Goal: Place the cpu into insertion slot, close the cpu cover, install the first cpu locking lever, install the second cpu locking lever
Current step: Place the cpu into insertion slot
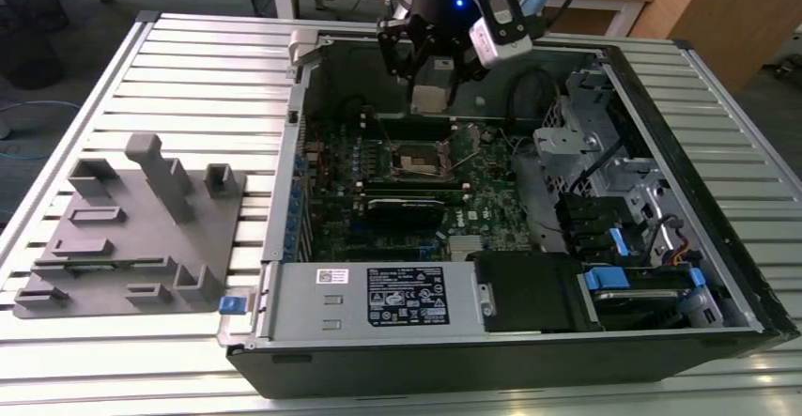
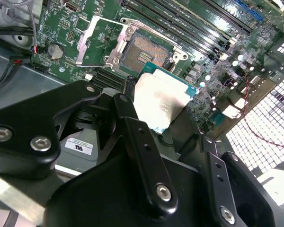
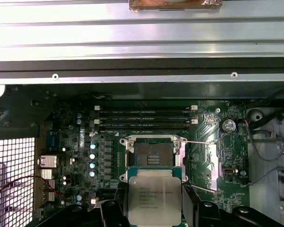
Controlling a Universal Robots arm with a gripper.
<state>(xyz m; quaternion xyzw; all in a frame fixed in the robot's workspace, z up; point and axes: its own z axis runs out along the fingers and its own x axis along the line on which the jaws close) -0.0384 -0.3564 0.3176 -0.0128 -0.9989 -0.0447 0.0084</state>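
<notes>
My black gripper point(image 1: 430, 95) pinches the flat, square, silvery-topped cpu point(image 2: 161, 101) by its edges. In the exterior view it is at twelve o'clock of the dark-centred, metal-rimmed insertion slot point(image 1: 418, 161). I judge it light, stiff and fragile underneath.

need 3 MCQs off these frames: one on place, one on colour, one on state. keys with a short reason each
1. Where is the cpu?
A) on the grey fixture
B) in the claw, over the board
C) on the table slats

2. What colour is the board around the socket?
A) green
B) red
C) white

3. What state is the socket in?
A) empty and uncovered
B) cpu seated
C) cover shut over it

Key:
1 B: both wrist views show the claw gripping the cpu, with the board beyond it.
2 A: the circuit board is green in both wrist views.
3 A: the socket's dark centre lies bare while the cpu is apart from it in the claw.
</notes>
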